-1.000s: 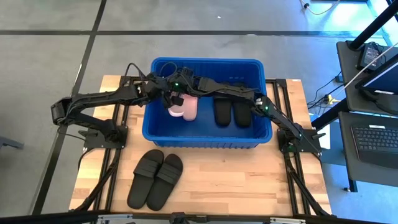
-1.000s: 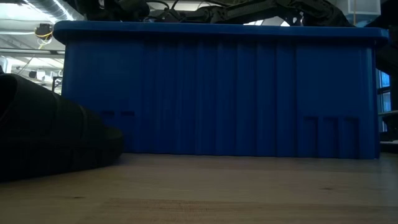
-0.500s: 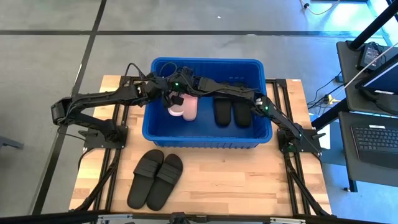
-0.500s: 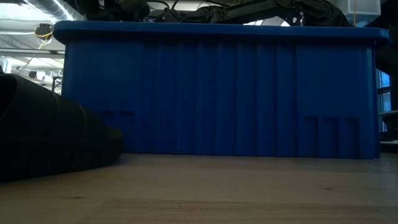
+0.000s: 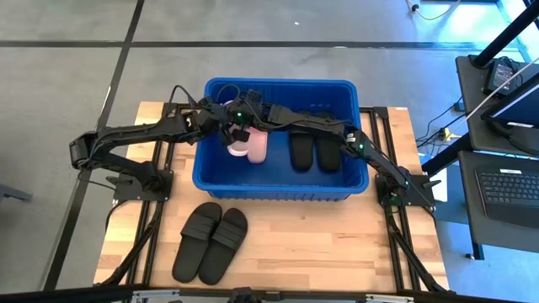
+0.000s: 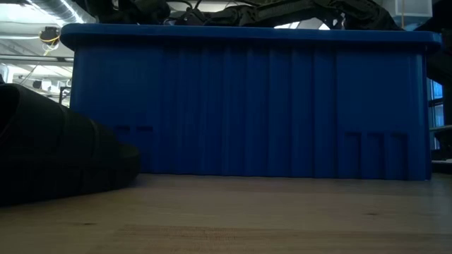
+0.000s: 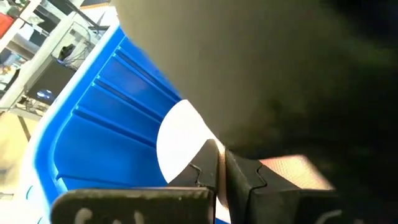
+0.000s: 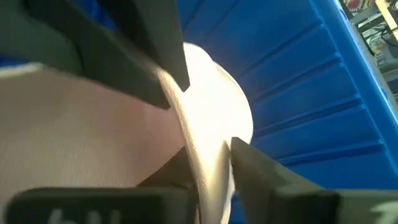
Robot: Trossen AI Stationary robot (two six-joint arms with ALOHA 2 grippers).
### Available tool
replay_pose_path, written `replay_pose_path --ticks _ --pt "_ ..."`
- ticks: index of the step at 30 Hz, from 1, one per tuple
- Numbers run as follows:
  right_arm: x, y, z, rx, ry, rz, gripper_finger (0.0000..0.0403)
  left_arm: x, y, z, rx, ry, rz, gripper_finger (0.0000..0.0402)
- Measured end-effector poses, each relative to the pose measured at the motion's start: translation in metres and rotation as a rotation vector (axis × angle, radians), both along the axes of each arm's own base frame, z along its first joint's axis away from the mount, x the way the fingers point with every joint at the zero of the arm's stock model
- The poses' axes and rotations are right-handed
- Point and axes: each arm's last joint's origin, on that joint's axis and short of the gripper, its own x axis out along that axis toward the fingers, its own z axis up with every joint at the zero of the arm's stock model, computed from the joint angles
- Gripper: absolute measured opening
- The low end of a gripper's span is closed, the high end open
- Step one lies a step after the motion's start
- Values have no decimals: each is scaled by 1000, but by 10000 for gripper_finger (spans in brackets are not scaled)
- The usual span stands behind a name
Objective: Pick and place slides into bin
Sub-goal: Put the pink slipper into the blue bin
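Note:
The blue bin (image 5: 282, 139) stands at the table's far middle. A pale pink pair of slides (image 5: 253, 145) lies in its left half and a black pair (image 5: 314, 153) in its right half. Another black pair (image 5: 210, 241) lies flat on the table in front of the bin, and it also shows in the low view (image 6: 56, 152). Both arms reach into the bin over the pink pair. My right gripper (image 8: 208, 130) is shut on a pale slide. My left gripper (image 7: 222, 168) is shut right beside the pale slides. My right gripper pinches a pale slide's thin white edge (image 8: 205, 140) between its two fingers, one finger (image 8: 158, 68) on each face. It comes from above, inside the bin. My left gripper has its fingers (image 7: 208, 171) closed against the pale slide's rounded white end (image 7: 180, 140); I cannot tell whether anything is between them.
The bin's ribbed walls (image 7: 93, 118) close in on both grippers. The bin's near wall (image 6: 247, 106) fills the low view. Bare wooden table (image 5: 312, 244) lies to the right of the black pair in front.

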Motion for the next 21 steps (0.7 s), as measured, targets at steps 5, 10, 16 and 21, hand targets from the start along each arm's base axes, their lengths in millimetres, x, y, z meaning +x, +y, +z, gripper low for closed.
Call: replay_pose_path --ticks 5,10,16,21 --pt "0 2 -1 -7 21 5 175 0 0 0 1 5 1 2" --pt "-6 10 10 -15 62 33 231 0 0 1 9 5 -18 2" --pt "-15 16 27 -38 105 58 249 -2 -1 11 42 -31 -52 2" --pt "-25 17 45 -38 102 52 248 -6 -2 19 55 -65 -76 2"
